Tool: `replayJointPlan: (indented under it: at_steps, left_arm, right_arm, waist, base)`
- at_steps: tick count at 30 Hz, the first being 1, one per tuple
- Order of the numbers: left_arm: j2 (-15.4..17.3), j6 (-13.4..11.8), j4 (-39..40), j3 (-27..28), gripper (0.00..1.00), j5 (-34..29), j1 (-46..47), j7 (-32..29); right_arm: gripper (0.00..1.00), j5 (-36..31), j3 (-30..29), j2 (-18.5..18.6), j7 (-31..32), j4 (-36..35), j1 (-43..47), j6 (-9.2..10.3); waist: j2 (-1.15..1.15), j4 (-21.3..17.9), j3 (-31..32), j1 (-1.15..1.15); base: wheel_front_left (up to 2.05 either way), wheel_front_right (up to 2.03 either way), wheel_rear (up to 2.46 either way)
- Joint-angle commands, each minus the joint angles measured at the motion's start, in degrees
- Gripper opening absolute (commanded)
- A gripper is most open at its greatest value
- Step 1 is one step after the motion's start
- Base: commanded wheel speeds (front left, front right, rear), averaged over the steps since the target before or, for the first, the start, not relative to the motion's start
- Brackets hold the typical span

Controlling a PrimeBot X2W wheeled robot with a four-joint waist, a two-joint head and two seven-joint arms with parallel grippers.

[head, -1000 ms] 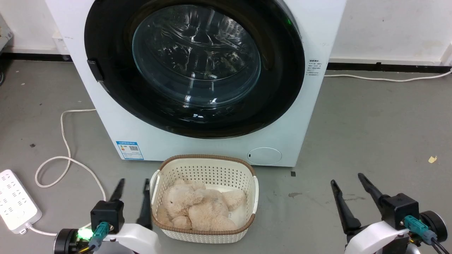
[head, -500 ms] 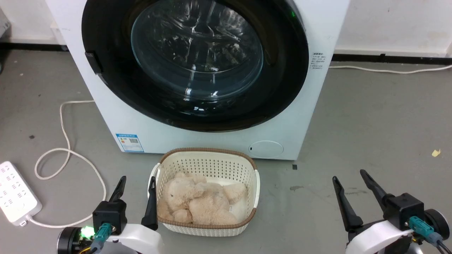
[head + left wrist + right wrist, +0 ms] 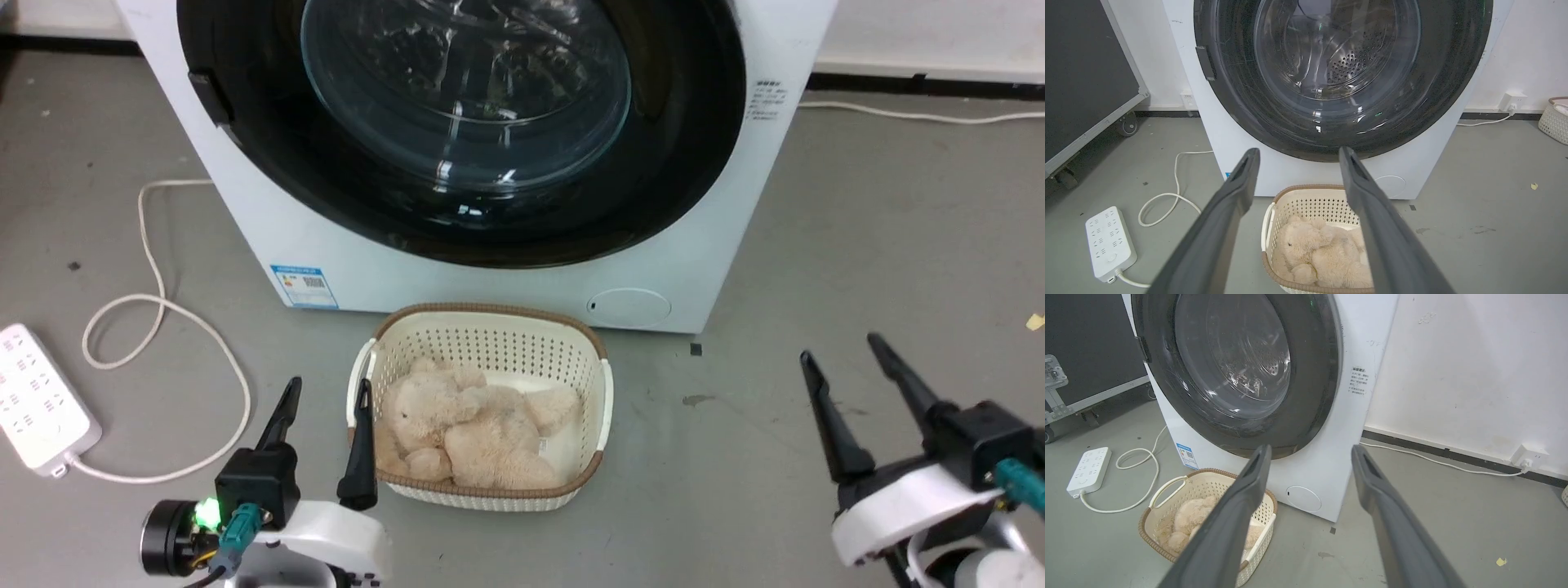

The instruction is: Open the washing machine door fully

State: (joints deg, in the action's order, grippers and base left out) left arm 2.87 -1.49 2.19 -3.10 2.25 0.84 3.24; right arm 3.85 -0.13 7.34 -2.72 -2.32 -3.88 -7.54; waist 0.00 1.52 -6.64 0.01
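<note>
Grey concrete floor, white wall at the back; both arms hang low over the floor. On the left gripper [image 3: 329, 388] the two long dark fingers stand spread, with nothing between them. The right gripper [image 3: 841, 349] is also spread and empty.

Just beside the left gripper's inner finger sits a cream perforated plastic basket with a brown rim [image 3: 490, 347], holding a beige plush toy [image 3: 465, 425]. Finger and basket edge overlap in the head view; contact cannot be told. Outward of that gripper lie a white power strip [image 3: 37, 400] and a looped white cable [image 3: 155, 327].

Ahead of and above both grippers, well apart from either, is the large round glossy black washing machine door with clear domed glass [image 3: 678, 163]. It lies flush on the white boxy front-loading washing machine [image 3: 506, 282], so it looks shut. Sideways it falls between the two grippers.

Step in hand, by my judgement: the approach, no contact yet. A small dark tab [image 3: 208, 90] on the door's rim, on the left gripper's side, could be latch or hinge; I cannot tell which. Lift clear of the basket first, take the free edge, then follow the door's arc rather than pulling straight.
</note>
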Motion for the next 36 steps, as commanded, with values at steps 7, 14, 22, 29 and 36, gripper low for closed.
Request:
replayJointPlan:
  at_steps: [7,14,22,29,36]
  left_arm:
    - [0.0,-0.9,1.0,-1.2,1.0,0.9,1.9,1.4]
    - [0.0,-1.3,1.5,-1.9,1.0,1.6,2.7,2.2]
    - [0.0,-1.8,2.3,-3.1,1.0,2.3,3.3,3.2]
    - [0.0,-2.5,3.1,-4.0,1.0,3.4,3.9,4.2]
    - [0.0,-3.2,3.9,-5.3,1.0,4.2,5.3,5.0]
  right_arm:
    - [0.0,3.4,-0.5,3.1,0.4,-0.7,-5.6,0.02]
    - [0.0,7.5,-2.0,4.3,1.5,0.7,-11.2,0.02]
    - [0.0,12.9,-5.3,4.1,4.7,4.7,-18.3,0.02]
    - [0.0,17.9,-9.6,2.3,8.9,11.3,-26.0,0.03]
    - [0.0,23.0,-13.0,2.3,13.2,16.3,-33.0,0.03]
  waist:
    - [0.0,1.0,-2.3,-0.01]
    - [0.0,1.9,-3.7,-0.01]
    - [0.0,3.1,-5.4,-0.01]
    - [0.0,4.0,-7.7,-0.01]
    - [0.0,5.0,-10.2,-0.01]
  base:
    - [0.0,0.0,0.0]
    - [0.0,0.0,0.0]
    - [0.0,0.0,0.0]
    - [0.0,0.0,0.0]
    - [0.0,0.0,0.0]
